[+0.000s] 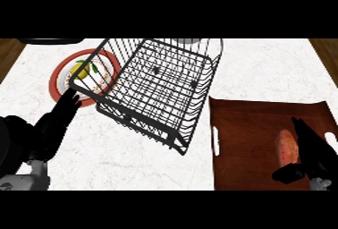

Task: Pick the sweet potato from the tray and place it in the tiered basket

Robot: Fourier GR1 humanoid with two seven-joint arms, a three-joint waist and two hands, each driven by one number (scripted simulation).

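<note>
Head view: the right hand [311, 154] hangs wide over the sweet potato [285, 144] on the tray [251, 143], apparently to grasp it for the basket [162, 87], while the left hand [56, 121] rests open.

The counter [264, 67] is showing white marble with faint reddish veins, and brown wood [8, 51] is edging it at both sides. The basket [165, 85] is standing out as a black wire grid. The plate [55, 80] is wearing a red rim around a white middle (the food [78, 71] on it is showing yellow and green). The tray [257, 147] is looking dark reddish brown, the sweet potato [286, 145] pale orange-pink. The left hand [56, 120] and right hand [314, 147] are showing black.
</note>
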